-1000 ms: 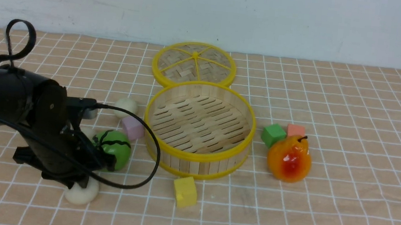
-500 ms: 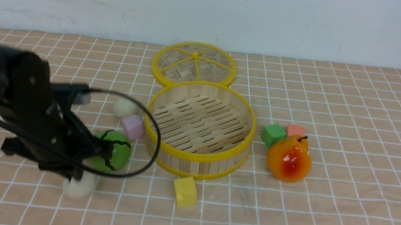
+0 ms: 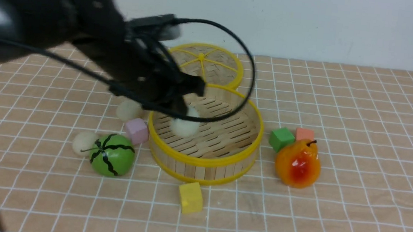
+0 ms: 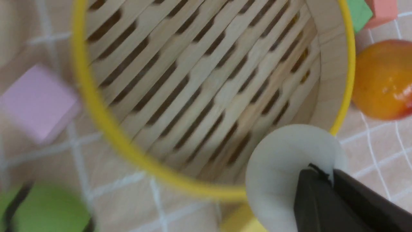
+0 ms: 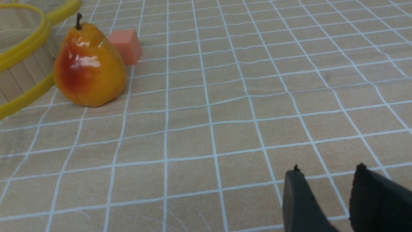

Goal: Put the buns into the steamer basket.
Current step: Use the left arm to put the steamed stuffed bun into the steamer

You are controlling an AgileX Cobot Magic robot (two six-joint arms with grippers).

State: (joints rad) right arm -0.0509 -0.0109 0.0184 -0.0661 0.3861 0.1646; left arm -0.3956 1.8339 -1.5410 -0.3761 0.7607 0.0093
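Note:
My left gripper point(image 3: 188, 110) is shut on one off-white bun point(image 3: 184, 125) and holds it well above the slatted floor of the steamer basket point(image 3: 202, 162), near its left side. In the left wrist view the bun point(image 4: 280, 167) is pinched at the gripper point(image 4: 325, 172), over the basket's yellow rim point(image 4: 96, 106). A second bun point(image 3: 128, 109) lies left of the basket. A third bun point(image 3: 83, 143) lies beside the green watermelon ball point(image 3: 112, 154). My right gripper point(image 5: 328, 170) is open and empty over bare cloth; it does not show in the front view.
The flat woven lid point(image 3: 200, 67) lies behind the basket. A pink cube point(image 3: 136, 131) touches the basket's left side and a yellow cube point(image 3: 190, 197) sits in front. A pear point(image 3: 297, 163), green cube point(image 3: 281, 138) and orange cube point(image 3: 305, 134) sit to the right.
My left arm has lifted a bun from the cloth in front of the watermelon ball and carried it up, right and back over the basket. This uncovered the third bun.

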